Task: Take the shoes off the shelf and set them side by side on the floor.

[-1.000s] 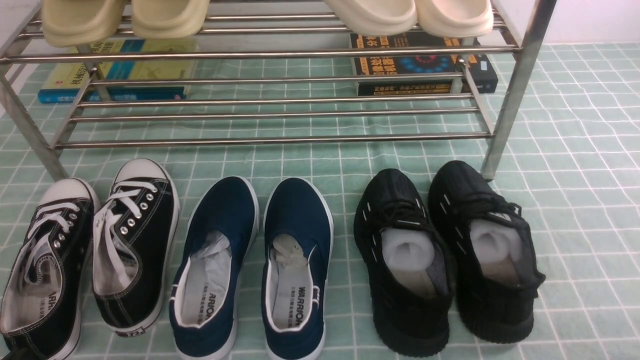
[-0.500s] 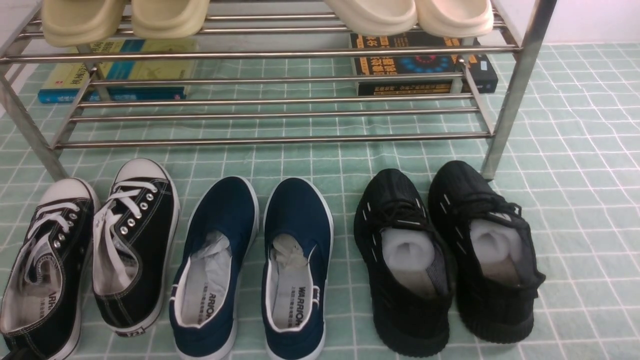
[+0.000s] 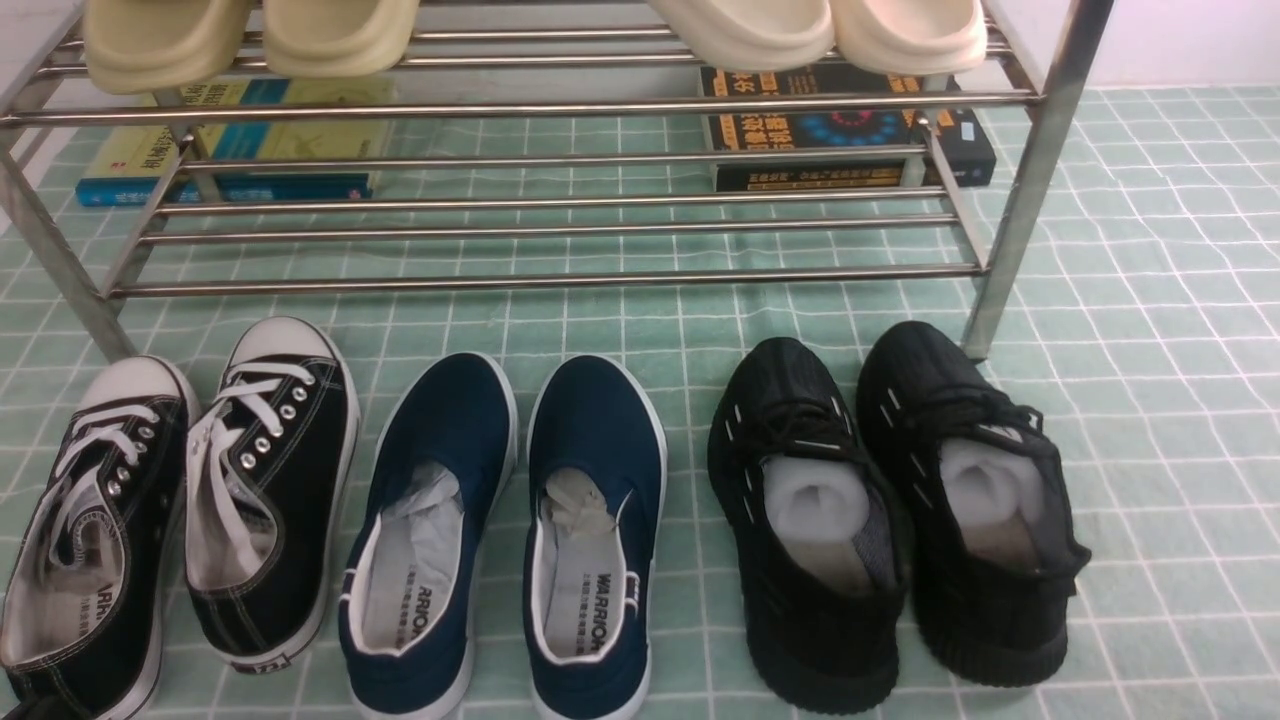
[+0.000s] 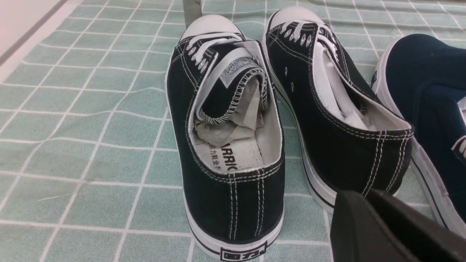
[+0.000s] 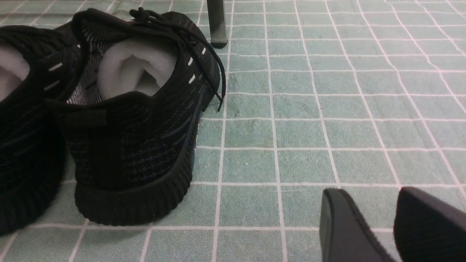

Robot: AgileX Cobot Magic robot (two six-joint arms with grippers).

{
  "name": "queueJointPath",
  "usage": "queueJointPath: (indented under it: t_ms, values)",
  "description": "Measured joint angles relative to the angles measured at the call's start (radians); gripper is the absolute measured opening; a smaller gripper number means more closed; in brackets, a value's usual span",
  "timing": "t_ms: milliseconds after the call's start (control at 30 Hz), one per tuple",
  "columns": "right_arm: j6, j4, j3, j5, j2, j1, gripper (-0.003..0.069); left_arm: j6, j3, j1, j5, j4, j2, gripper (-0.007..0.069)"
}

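Front view: canvas sneakers (image 3: 175, 500) sit paired on floor (image 3: 1150, 400).
Left gripper (image 4: 367, 203): closed, empty.
Right gripper (image 5: 364, 222): parted, empty.
Risk: a careless swing nudging them askew.

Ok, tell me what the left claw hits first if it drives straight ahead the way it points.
Most likely the heel of the right-hand canvas sneaker: the left claw sits just behind it in the wrist view, low over the floor. Depth is unclear, so it might slip between that shoe and the navy slip-on.
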Motion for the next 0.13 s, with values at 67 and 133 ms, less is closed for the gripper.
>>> queueJointPath:
  t_ms: [67, 133]
  values:
    - [0.000, 0.000, 0.000, 0.000, 0.000, 0.000, 0.0240, 0.000, 0.000, 0.000, 0.000, 0.000, 0.000, 0.0077]
    - [0.000, 0.000, 0.000, 0.000, 0.000, 0.000, 0.0240, 0.000, 0.000, 0.000, 0.000, 0.000, 0.000, 0.0080]
